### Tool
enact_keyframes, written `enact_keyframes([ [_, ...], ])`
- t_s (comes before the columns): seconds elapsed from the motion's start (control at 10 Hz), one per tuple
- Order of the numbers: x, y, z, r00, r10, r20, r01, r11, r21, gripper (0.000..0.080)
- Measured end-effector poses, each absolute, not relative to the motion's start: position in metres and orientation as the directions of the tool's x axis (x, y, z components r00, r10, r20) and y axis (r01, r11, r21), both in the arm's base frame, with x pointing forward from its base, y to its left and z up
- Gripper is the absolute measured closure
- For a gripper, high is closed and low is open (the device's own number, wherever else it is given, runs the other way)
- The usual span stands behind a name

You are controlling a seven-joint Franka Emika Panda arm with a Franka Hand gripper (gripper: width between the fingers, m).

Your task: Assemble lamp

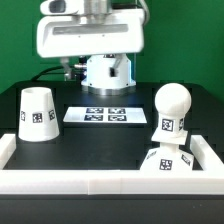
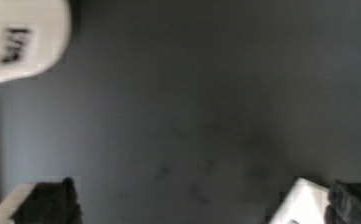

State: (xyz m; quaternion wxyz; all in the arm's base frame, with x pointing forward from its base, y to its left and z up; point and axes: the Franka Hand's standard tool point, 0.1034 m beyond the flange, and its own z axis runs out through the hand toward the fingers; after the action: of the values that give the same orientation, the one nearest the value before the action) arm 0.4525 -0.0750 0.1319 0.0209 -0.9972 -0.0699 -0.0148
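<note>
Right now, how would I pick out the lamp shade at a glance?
Start at the marker board in the middle of the black table. On the exterior view's left of it stands the lamp shade, alone. It is the only cone-shaped part; the bulb is rounded and the base angular.

The arm (image 1: 88,38) is running off the exterior view's top edge, but the end effector is showing there. In the wrist view, only the two dark fingertips (image 2: 49,200) are peeking in, cut off by the edge, and a blurred white part (image 2: 17,42) is being cropped, its tag too smeared to read.
</note>
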Motion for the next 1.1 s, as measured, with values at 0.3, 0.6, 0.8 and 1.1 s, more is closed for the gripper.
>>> enact_keyframes([
  [0.3,0.450,-0.089,0.132,0.987,0.158,0.034,0.159,-0.987,-0.036,0.0101],
  [0.6,0.450,-0.089,0.132,0.987,0.159,0.033,0.161,-0.986,-0.036,0.0101],
  [0.8,0.442,-0.102,0.128,0.987,0.157,0.023,0.158,-0.987,-0.037,0.0101],
  [1.1,0.430,-0.132,0.125,0.991,0.131,0.014,0.132,-0.991,-0.039,0.0101],
])
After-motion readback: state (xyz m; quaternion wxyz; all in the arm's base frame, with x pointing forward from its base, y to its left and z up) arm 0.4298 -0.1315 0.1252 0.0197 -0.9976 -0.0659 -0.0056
